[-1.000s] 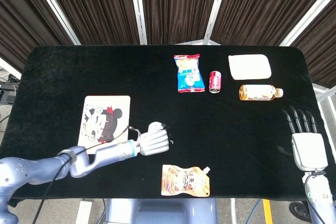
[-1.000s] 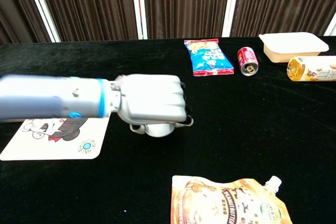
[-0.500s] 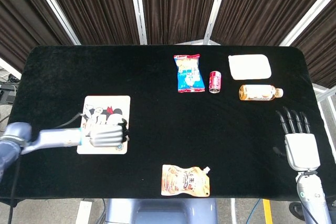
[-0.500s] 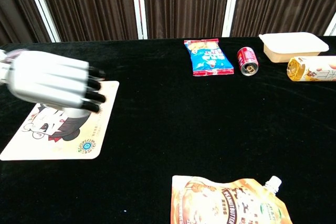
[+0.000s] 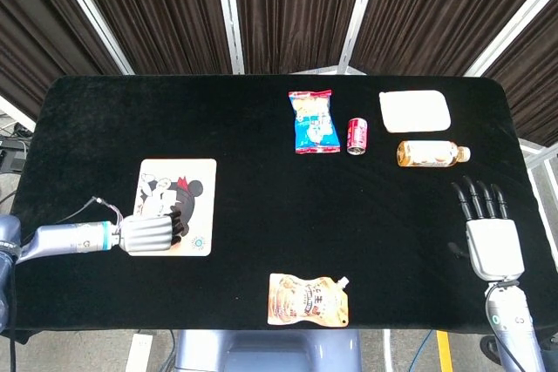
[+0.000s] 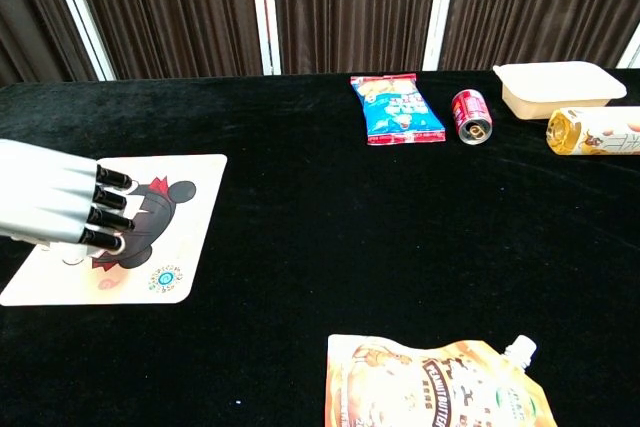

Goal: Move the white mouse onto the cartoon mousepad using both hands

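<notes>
The cartoon mousepad lies at the table's left front, also seen in the chest view as the pad. My left hand sits low over the pad's near left corner, its fingers curled forward and down. The white mouse is hidden under that hand; it shows nowhere else on the table, so the hand still holds it. My right hand hovers at the table's right front edge with its fingers stretched apart and nothing in them. It is outside the chest view.
A peanut butter pouch lies at the front middle. At the back stand a blue snack bag, a red can, a white lidded box and a tea bottle.
My left hand carried the mouse leftward from the table's middle onto the mousepad, then slid further to the pad's near left corner. The right hand crept slightly leftward.
</notes>
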Available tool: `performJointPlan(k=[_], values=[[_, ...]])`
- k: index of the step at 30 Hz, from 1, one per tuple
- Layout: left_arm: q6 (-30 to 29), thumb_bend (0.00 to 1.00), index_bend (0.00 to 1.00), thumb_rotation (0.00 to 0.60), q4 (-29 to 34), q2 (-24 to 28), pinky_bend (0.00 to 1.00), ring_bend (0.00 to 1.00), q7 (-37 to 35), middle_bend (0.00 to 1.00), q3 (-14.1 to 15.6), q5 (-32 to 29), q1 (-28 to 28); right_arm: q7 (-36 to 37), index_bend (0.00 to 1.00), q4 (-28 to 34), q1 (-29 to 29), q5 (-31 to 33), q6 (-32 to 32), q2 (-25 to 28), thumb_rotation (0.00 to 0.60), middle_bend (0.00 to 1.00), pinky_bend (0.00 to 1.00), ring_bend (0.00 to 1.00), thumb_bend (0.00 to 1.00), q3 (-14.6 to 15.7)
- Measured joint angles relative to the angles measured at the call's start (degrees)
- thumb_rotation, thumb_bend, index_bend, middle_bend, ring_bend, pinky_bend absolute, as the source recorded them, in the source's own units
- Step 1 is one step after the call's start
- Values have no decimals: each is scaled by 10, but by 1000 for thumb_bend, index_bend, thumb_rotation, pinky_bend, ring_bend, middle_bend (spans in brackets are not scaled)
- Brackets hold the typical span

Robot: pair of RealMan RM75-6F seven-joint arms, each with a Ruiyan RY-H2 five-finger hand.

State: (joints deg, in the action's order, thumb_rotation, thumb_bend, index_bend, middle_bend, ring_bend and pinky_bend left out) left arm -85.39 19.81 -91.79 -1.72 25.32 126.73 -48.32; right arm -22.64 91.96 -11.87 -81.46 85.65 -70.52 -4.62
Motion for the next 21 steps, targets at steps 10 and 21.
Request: performJointPlan(k=[10, 21], values=[[11, 65, 0, 600, -34, -24, 0, 0, 29, 0, 3, -9, 0, 6, 0, 4, 7, -5, 3, 5, 600, 0, 0, 0, 0, -2], [9, 46, 0, 600, 41, 17, 0, 0, 91, 0, -53, -86, 27, 18, 0, 26, 18, -25, 15, 20, 600, 0, 0, 0, 0, 1]])
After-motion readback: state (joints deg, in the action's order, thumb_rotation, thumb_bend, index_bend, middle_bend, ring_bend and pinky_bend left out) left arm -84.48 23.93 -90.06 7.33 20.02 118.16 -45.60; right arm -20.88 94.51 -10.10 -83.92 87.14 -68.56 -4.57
